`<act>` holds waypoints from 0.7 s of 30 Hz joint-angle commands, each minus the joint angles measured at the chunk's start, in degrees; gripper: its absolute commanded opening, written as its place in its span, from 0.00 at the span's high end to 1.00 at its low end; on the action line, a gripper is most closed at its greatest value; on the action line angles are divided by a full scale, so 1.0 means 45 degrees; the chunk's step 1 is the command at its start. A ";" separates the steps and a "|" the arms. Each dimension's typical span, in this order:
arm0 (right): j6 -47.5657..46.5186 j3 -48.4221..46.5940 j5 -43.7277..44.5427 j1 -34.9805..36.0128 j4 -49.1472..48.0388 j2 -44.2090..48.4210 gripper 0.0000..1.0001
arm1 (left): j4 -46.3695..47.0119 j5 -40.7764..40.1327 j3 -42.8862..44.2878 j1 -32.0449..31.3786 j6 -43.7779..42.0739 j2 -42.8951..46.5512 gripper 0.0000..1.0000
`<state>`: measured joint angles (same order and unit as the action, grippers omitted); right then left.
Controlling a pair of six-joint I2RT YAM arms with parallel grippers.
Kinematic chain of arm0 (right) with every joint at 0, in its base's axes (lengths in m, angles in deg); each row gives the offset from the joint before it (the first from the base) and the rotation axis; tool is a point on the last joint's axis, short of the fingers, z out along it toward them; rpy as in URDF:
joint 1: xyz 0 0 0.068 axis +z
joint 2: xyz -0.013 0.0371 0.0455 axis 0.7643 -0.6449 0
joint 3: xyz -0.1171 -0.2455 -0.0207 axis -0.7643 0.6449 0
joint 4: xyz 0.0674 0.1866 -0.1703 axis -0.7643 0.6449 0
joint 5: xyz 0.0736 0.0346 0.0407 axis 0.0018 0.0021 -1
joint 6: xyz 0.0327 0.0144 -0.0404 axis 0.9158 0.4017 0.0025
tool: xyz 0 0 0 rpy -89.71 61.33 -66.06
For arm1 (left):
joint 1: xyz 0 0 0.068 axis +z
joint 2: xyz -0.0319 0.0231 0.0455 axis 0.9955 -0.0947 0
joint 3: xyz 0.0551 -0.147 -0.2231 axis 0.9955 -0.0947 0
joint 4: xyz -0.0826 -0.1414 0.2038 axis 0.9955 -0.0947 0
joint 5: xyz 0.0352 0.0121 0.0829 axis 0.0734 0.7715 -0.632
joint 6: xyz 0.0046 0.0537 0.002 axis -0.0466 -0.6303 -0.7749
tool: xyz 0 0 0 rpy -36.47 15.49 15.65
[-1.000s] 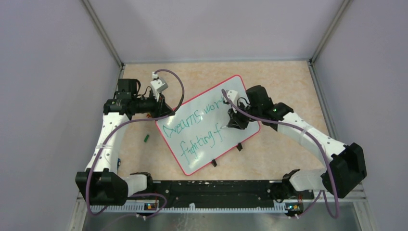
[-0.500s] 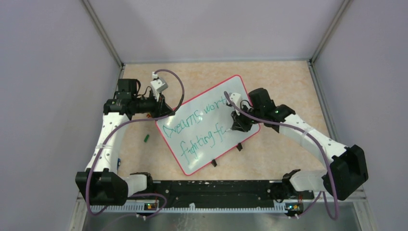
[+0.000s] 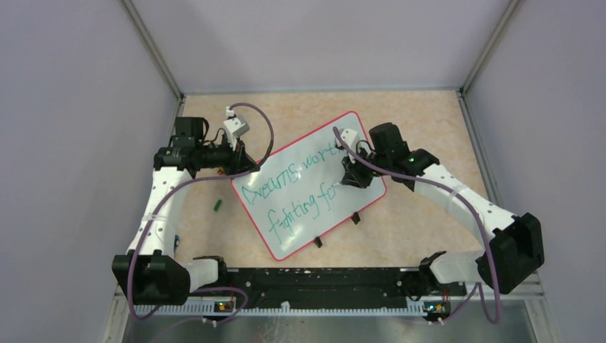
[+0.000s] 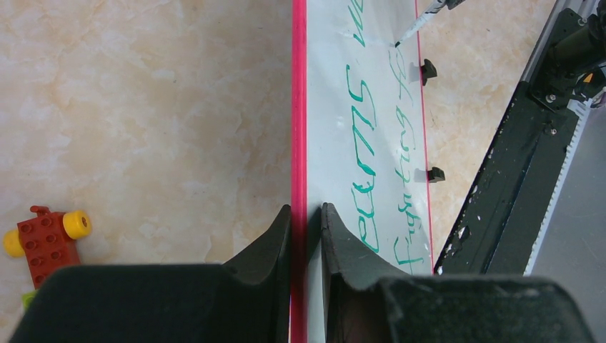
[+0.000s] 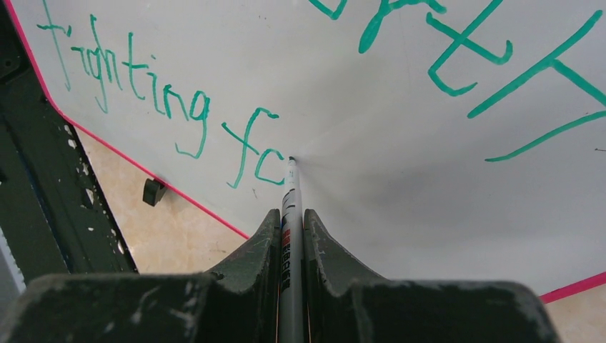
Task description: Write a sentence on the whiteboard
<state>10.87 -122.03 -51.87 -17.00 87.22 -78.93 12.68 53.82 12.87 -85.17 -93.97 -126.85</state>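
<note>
Pinching marker point(image 5: 289, 204), whiteboard point(image 4: 298, 107), fingers point(image 5: 251, 261) beside sentence point(image 3: 294, 209) end

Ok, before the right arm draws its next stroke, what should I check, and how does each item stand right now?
1. Board hold: the left gripper is clamped on the red rim of the whiteboard: ok.
2. Pen hold: the marker sits straight between the fingers of the right gripper: ok.
3. Tip contact: the marker tip appears to touch the board at the last letter: ok.
4. The sentence complete: not ok; its second line reads "fighting fc", with the o open and no r.
5. Bare board beyond the tip for the remaining letters: ok.
6. Tip pressure on the board: cannot tell.
</note>
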 commanded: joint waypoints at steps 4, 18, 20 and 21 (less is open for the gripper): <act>-0.0109 -0.0411 -0.0461 0.0200 -0.0376 -0.0038 1.00 | -0.0056 0.0038 -0.0019 -0.0277 -0.0380 -0.0103 1.00; -0.0347 -0.0430 -0.1214 -0.0635 0.0120 0.0802 1.00 | -0.0051 0.0084 0.0033 -0.0296 -0.0341 -0.0121 1.00; -0.0420 -0.0432 -0.1011 -0.0642 0.0137 0.0757 1.00 | -0.0055 0.0066 0.0038 -0.0308 -0.0335 -0.0125 1.00; -0.0469 -0.0406 -0.0886 -0.0638 0.0105 0.0701 1.00 | -0.0056 0.0055 0.0038 -0.0307 -0.0334 -0.0134 1.00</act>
<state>10.46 -122.29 -55.81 -19.32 87.75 -77.18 12.68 53.86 12.85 -85.19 -93.97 -126.85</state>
